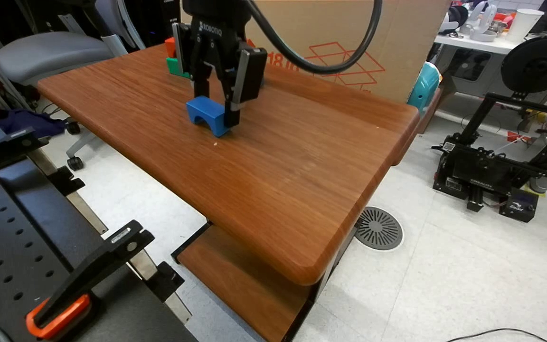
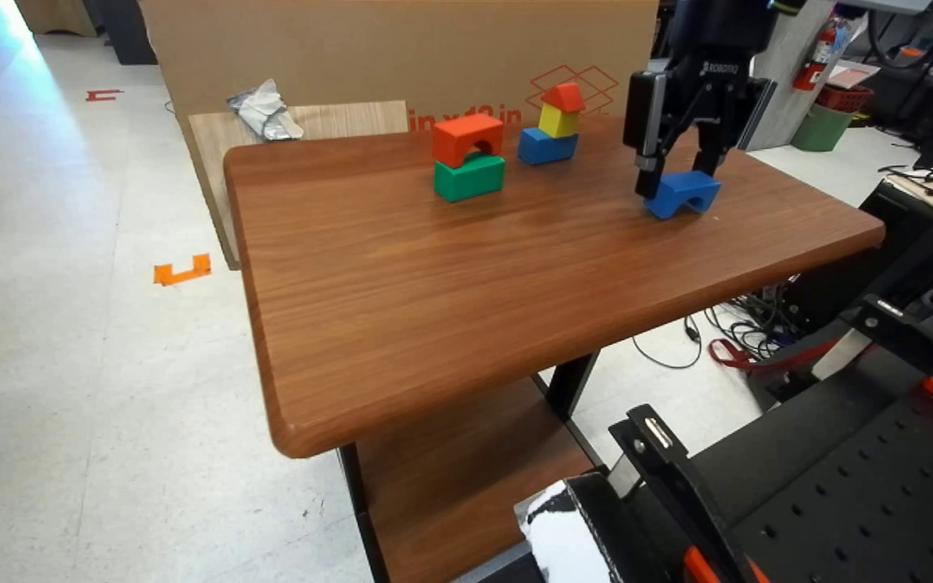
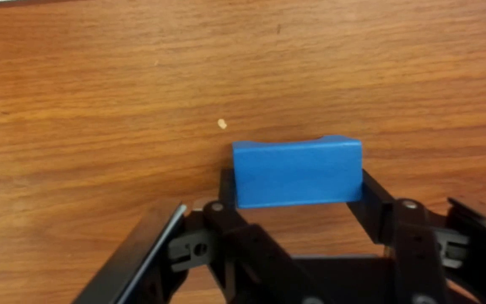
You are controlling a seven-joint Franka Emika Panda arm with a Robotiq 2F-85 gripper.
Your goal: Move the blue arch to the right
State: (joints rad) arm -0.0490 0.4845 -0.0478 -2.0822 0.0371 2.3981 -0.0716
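Observation:
The blue arch stands upright on or just at the table top, notch down. It also shows in an exterior view and from above in the wrist view. My gripper points down over it, also in an exterior view. In the wrist view my gripper has one finger against each short end of the arch, with no gap visible, so it is shut on it. Whether the arch's feet touch the table cannot be told.
On the wooden table, a red arch sits on a green block. Near it a blue block carries a yellow cube and a red roof piece. A large cardboard box stands behind the table.

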